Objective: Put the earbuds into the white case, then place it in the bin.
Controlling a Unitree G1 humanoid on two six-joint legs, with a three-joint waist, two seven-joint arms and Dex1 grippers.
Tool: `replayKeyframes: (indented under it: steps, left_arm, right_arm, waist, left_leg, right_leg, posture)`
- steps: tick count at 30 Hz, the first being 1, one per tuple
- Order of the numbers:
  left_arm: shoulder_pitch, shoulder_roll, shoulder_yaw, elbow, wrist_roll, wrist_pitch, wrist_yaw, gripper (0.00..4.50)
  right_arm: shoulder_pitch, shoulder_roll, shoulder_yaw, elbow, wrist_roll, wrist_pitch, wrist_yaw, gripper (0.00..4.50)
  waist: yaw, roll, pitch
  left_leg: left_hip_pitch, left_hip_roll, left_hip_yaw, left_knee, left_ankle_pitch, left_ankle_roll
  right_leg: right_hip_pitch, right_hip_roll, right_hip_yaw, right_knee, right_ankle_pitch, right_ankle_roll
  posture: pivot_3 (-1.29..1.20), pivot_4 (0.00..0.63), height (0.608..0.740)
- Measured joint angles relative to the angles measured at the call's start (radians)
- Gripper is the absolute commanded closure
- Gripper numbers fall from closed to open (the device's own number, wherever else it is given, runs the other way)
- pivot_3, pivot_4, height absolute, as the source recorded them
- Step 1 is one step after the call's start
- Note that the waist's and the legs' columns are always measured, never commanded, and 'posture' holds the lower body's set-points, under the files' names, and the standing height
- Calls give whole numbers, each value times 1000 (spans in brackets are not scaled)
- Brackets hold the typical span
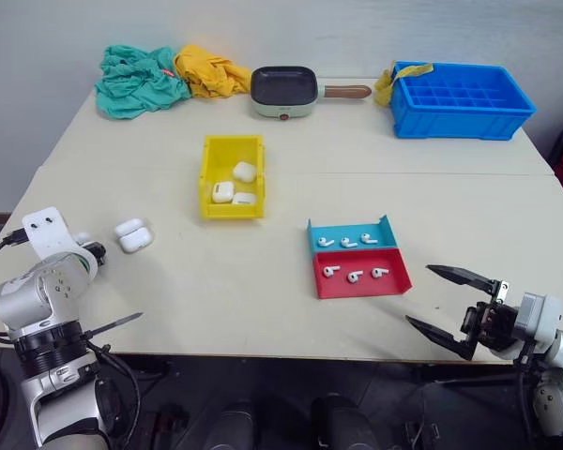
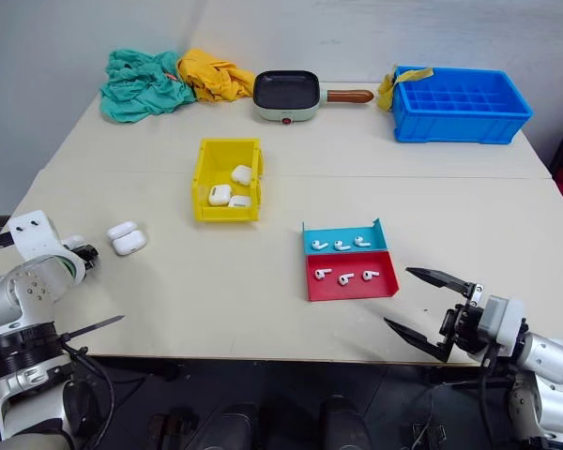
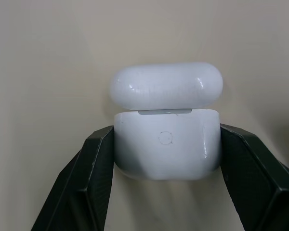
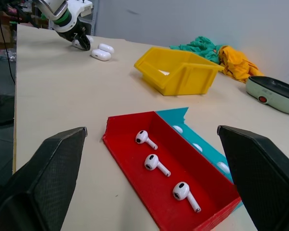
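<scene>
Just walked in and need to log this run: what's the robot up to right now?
The robot is packing earbuds into cases. Its left hand is shut on an open white case on the table, lid up. Its right hand hangs open just inside the table's near edge, close to the red tray, which holds three earbuds; the teal tray behind holds three more. Three cases already lie in the yellow bin.

Four cameras, one beige rectangular table point(image 1: 263, 309)

Head pair looks down toward twelve o'clock; wrist cameras sit close, only the right one showing the bright yellow plastic bin point(image 4: 178, 72).
</scene>
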Motion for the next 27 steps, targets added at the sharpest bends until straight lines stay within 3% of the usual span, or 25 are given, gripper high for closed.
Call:
replayKeyframes:
  steps: [3,6,12,14,18,22,27]
  left_arm:
    - [61,2,17,-50,4,-30,-33,1721]
    - [171,-1,82,-118,-24,-174,-154,1721]
    - [365,74,111,-340,-224,-567,-756,1721]
    - [360,38,50,-384,-298,-656,-912,1721]
    - [257,-94,-157,-441,-445,-682,-1046,1721]
    - [187,-200,-333,-450,-463,-758,-1149,1721]
    - [169,-318,-449,-343,-470,-864,-1265,1721]
  right_arm:
    - [14,2,-1,6,-2,-5,2,0]
    - [29,2,-5,10,-2,-6,-3,0]
    - [205,-79,-107,-101,47,118,-28,0]
    - [262,-99,-182,-126,56,134,-36,0]
    - [404,-141,-292,-184,39,196,-49,0]
    - [526,-179,-378,-207,-74,314,-153,0]
    - [577,-220,-421,-182,-143,415,-178,0]
  waist:
    - [-3,0,0]
    - [0,-1,1]
    - [33,-1,1]
    - [38,2,0]
    - [43,1,1]
    - [23,2,0]
    - [16,3,0]
  left_leg:
    - [0,0,1,-1,0,0]
    - [0,2,0,-1,0,0]
    - [-1,0,-2,0,-1,1]
    - [1,0,-3,-1,-1,2]
    - [2,0,-4,-1,-1,4]
    - [2,1,-2,-3,-2,4]
    - [3,2,1,-1,-2,5]
  right_leg:
    - [0,0,1,0,0,0]
    - [-1,0,0,-1,0,0]
    - [5,-2,-2,-11,0,-1]
    - [13,-1,-3,-20,0,-1]
    - [16,0,-3,-21,0,0]
    - [14,1,-3,-20,1,1]
    - [15,3,-1,-20,0,1]
  posture:
    - [0,150,740]
    - [0,150,740]
    - [0,150,740]
    - [0,150,740]
    - [0,150,740]
    - [0,150,740]
    - [0,150,740]
